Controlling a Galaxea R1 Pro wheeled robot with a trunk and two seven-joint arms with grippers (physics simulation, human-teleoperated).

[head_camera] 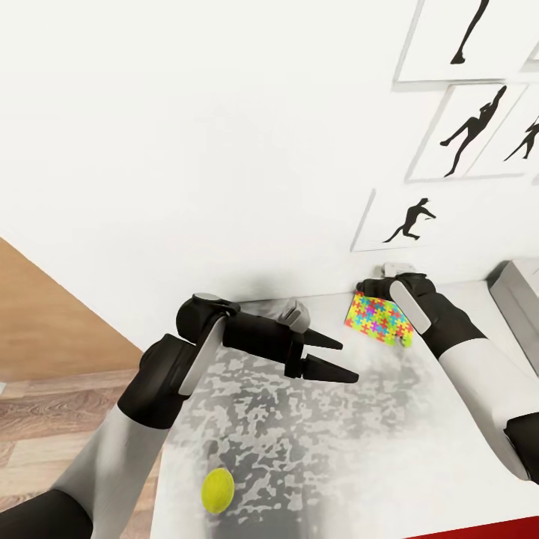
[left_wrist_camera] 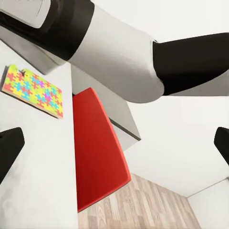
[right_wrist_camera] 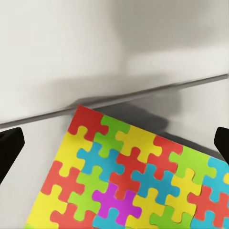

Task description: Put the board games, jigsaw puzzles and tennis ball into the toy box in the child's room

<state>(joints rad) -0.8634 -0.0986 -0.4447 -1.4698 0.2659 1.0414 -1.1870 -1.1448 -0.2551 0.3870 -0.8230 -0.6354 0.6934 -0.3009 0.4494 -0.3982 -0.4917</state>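
1. Two grippers show in the head view. Our left gripper (head_camera: 337, 359) sits mid-frame above the table (head_camera: 329, 449), its dark fingers spread apart with nothing between them.
2. Our right gripper (head_camera: 372, 288) is at the right of centre, close to the wall, over the far edge of a jigsaw puzzle (head_camera: 379, 320). In the right wrist view its fingertips (right_wrist_camera: 9, 150) stand wide apart at the two frame edges, the puzzle (right_wrist_camera: 133, 176) lying flat between and below them; we see no contact with the sheet.
3. That puzzle rests on the table just beside the wall, to the right of the left gripper.
4. The tennis ball (head_camera: 218, 490) lies on the table at the lower left of the head view, well apart from both grippers.
5. The toy box (head_camera: 520, 296) shows as a grey corner at the right edge.
6. Silhouette pictures (head_camera: 479, 135) hang on the wall at upper right.
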